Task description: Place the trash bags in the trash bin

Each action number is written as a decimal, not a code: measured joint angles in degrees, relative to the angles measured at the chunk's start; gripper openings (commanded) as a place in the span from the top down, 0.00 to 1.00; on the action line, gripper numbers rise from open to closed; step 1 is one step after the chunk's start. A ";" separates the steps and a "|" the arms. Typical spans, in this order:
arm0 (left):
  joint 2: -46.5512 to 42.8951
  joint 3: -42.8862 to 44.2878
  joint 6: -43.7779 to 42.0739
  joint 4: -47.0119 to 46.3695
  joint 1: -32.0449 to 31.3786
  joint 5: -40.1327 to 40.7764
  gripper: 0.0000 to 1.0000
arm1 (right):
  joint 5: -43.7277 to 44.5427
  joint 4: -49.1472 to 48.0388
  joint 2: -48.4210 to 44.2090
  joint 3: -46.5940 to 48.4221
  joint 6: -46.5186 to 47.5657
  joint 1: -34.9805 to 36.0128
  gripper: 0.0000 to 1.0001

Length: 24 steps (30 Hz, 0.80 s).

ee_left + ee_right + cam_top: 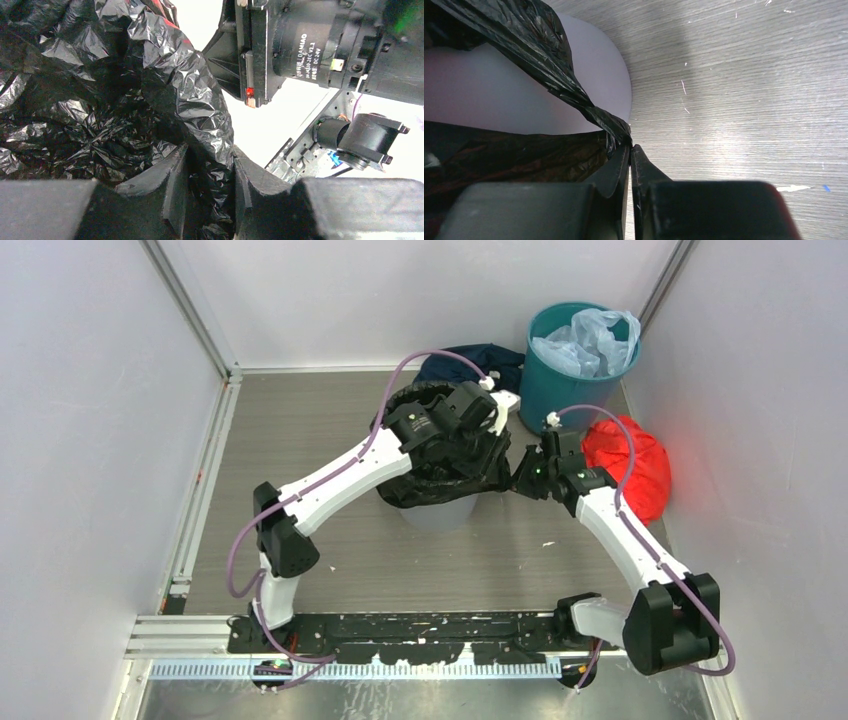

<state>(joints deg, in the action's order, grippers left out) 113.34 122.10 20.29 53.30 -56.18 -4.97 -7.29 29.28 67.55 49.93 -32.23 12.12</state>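
Observation:
The black trash bag (440, 483) is draped over and into the mouth of the light grey trash bin (436, 514) at the table's middle. My left gripper (486, 460) reaches down onto the bag's right side and is shut on a thick fold of it (200, 100), held between the fingers (167, 182). My right gripper (521, 483) is just right of the bin and is shut on a thin stretched edge of the bag (559, 75), with the tips (630, 150) pinched together. The bin's pale wall (594, 95) shows behind that edge.
A teal bin (572, 365) holding a pale blue plastic bag (590, 340) stands at the back right. A red cloth bundle (632, 465) lies right of my right arm. A dark blue cloth (470, 362) lies behind the left wrist. White walls close in on three sides.

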 measured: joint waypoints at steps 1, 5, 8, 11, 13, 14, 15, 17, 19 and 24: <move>0.00 -0.02 0.02 0.02 0.00 0.00 0.66 | -0.44 -0.66 0.11 -0.85 -0.24 0.00 0.91; -0.59 -1.46 0.02 -0.24 0.00 -0.11 0.67 | -1.95 -2.16 0.72 -2.58 -1.07 0.00 0.91; -1.49 -2.82 0.02 -0.28 0.00 -0.15 0.67 | -3.93 -3.65 1.99 -3.50 -1.97 0.02 0.91; -2.34 -3.69 0.02 -0.28 0.00 -0.15 0.67 | -6.08 -5.53 2.97 -4.15 -2.64 0.02 0.88; -2.75 -3.98 0.02 -0.26 0.00 -0.15 0.67 | -7.80 -6.80 3.74 -4.48 -2.95 0.00 0.85; -2.95 -4.13 0.02 -0.28 0.00 -0.13 0.67 | -8.74 -7.45 4.13 -4.66 -3.19 0.00 0.83; -3.13 -4.22 0.02 -0.26 0.00 -0.13 0.67 | -9.57 -7.91 4.46 -4.79 -3.37 0.00 0.81; -3.32 -4.33 0.00 -0.26 0.00 -0.13 0.67 | -10.75 -8.31 4.85 -4.87 -3.56 0.00 0.75; -3.65 -4.63 -0.11 -0.28 0.00 -0.15 0.66 | -10.99 -7.98 4.81 -4.81 -3.41 0.02 0.65; -5.79 -7.56 -1.46 -0.26 0.02 -0.79 0.63 | -8.74 -4.66 2.27 -4.09 -1.90 0.00 0.60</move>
<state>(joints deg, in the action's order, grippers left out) 107.55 114.54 18.83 53.04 -56.16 -5.76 -16.03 24.62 69.82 45.84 -34.13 12.12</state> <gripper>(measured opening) 0.360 0.394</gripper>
